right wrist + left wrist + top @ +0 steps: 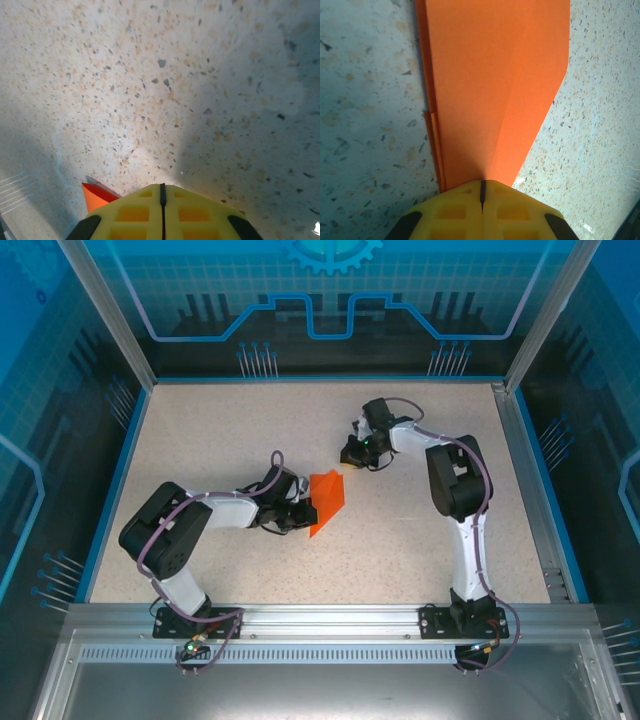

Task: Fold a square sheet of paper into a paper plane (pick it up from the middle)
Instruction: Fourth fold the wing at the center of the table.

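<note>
Mid-fold. Left end effector (482, 184) presses down on the folded square sheet of paper (495, 75). Right end effector (162, 187) is pressed together beside its tip. Next move likely needs a firm crease press.

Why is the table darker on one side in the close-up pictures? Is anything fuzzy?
Right wrist view: a soft grey shadow dims the table on the right, with a bright patch ahead of the right tool. Left wrist view: the table looks bluish and shaded on the left, the orange paper is sharp, the left tool slightly soft. Top view: even light.

left fingers (455, 212) closed, angled downward | right fingers (135, 215) closed, angled downward
</note>
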